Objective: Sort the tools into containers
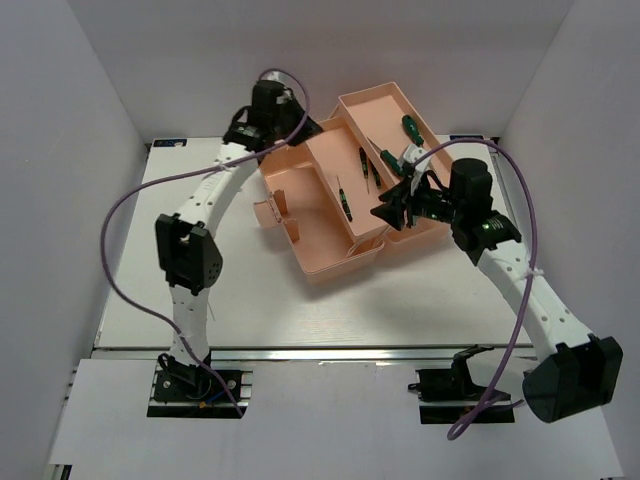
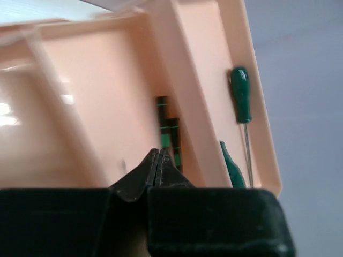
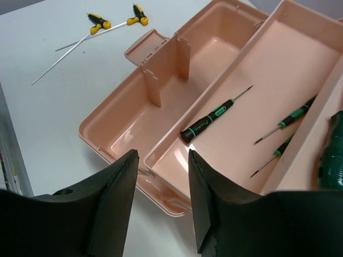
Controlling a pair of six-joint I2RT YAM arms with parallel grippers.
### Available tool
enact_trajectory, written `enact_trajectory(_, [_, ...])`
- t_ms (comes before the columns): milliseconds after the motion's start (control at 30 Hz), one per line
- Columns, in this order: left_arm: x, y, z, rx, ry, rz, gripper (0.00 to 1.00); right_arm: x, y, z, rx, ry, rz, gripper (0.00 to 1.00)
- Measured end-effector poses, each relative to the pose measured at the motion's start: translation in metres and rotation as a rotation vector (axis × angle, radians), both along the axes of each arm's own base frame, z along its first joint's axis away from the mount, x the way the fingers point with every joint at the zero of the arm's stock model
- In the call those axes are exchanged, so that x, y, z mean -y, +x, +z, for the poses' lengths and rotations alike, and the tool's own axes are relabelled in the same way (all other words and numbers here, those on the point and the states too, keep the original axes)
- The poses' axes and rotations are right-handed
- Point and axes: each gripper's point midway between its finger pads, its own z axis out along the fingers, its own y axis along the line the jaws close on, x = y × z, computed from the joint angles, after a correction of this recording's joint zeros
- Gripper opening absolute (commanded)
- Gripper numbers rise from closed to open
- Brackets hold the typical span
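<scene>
The right pincer (image 3: 161,160) hangs above one end of the toolbox (image 1: 335,262), its jaws well apart and nothing between them. Below it, three slim green-handled screwdrivers (image 3: 210,119) lie in the fold-out tray (image 3: 300,59). A thicker green handle (image 3: 332,155) shows in the compartment beside it. Two yellow-handled screwdrivers (image 3: 99,22) lie on the bare table (image 3: 48,123), apart from the toolbox and beyond its divider end. Their handles are close together and their shafts run off the same way. The left pincer (image 2: 159,156) sits at the toolbox's far corner with its tips drawn together; whether they pinch anything I cannot tell.

The two yellow ones look like the work left to do. To fetch one well, the free pincer should rise clear of the toolbox walls before crossing. It should come down over one handle rather than the thin shaft, with its jaws set across that handle so the neighbour is not nudged. The tool lies flat on the table, so a low, square closure matters.
</scene>
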Motion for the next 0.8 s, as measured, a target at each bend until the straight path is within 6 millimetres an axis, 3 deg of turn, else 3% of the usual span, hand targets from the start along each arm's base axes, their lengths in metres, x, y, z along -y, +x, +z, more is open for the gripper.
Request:
enact_trajectory(67, [-0.038,-0.006,0.015,0.026,0.054,0.048,0.05,-0.005,0.003,-0.007,-0.023,-0.007,0.014,0.44])
enact_trajectory(100, [-0.061,-0.013,0.017,0.031,0.094,0.076,0.1,-0.007,0.004,-0.011,-0.033,-0.01,0.019,0.33])
enact_trajectory(133, [-0.091,-0.023,0.017,0.022,0.146,0.113,0.27,-0.009,0.004,-0.013,-0.039,-0.012,0.027,0.25])
enact_trajectory(200, [-0.152,-0.042,0.013,0.013,0.248,0.197,0.42,-0.014,0.001,-0.017,-0.055,-0.016,0.045,0.05])
enact_trajectory(267, [-0.213,-0.065,-0.003,-0.043,0.366,0.29,0.49,-0.019,0.0,-0.019,-0.066,-0.016,0.061,0.06])
enact_trajectory(333, [-0.264,-0.083,-0.028,-0.099,0.494,0.365,0.5,-0.025,-0.002,-0.021,-0.078,-0.018,0.077,0.25])
enact_trajectory(367, [-0.279,-0.094,-0.045,-0.144,0.551,0.375,0.5,-0.027,-0.003,-0.023,-0.087,-0.018,0.082,0.33])
enact_trajectory(400, [-0.289,-0.102,-0.063,-0.185,0.602,0.371,0.5,-0.029,-0.004,-0.024,-0.093,-0.019,0.087,0.41])
enact_trajectory(500, [-0.3,-0.124,-0.125,-0.318,0.724,0.302,0.49,-0.032,-0.006,-0.027,-0.102,-0.027,0.099,0.46])
enact_trajectory(567, [-0.303,-0.133,-0.154,-0.386,0.772,0.255,0.49,-0.033,-0.006,-0.026,-0.101,-0.029,0.099,0.49])
enact_trajectory(800, [-0.332,-0.128,-0.203,-0.485,0.827,0.223,0.53,-0.03,-0.002,-0.025,-0.087,-0.043,0.077,0.53])
